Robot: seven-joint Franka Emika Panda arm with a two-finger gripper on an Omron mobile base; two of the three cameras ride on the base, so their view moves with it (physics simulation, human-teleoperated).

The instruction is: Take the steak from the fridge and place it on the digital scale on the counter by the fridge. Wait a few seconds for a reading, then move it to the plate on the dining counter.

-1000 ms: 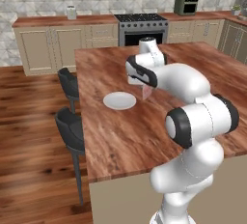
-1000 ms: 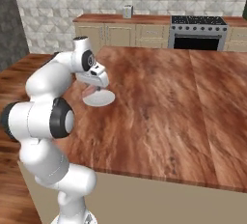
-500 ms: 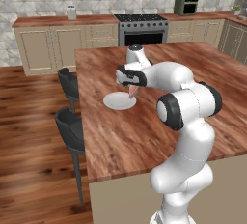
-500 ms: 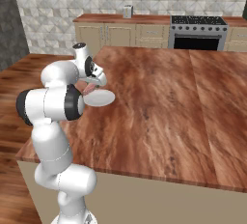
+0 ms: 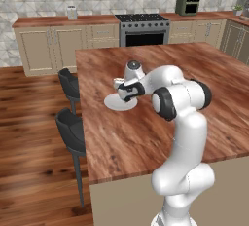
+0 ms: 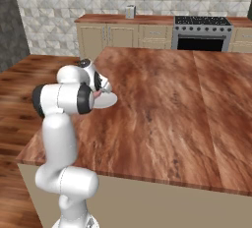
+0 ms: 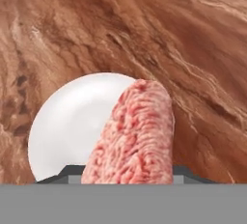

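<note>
The gripper (image 5: 125, 91) is closed on the steak (image 7: 134, 141), hanging it just above the plate (image 7: 72, 126) on the counter (image 5: 160, 127) — the plate is lying toward ten o'clock of the meat, whose long axis is pointing at twelve.

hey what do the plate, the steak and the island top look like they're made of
The plate looks like glazed ceramic, though it could be plastic: plain white, smooth, softly shaded. The steak looks like raw meat: pinkish-red, grainy, with paler streaks. The dining counter looks like polished wood or a wood veneer: reddish-brown, with flowing grain.
</note>
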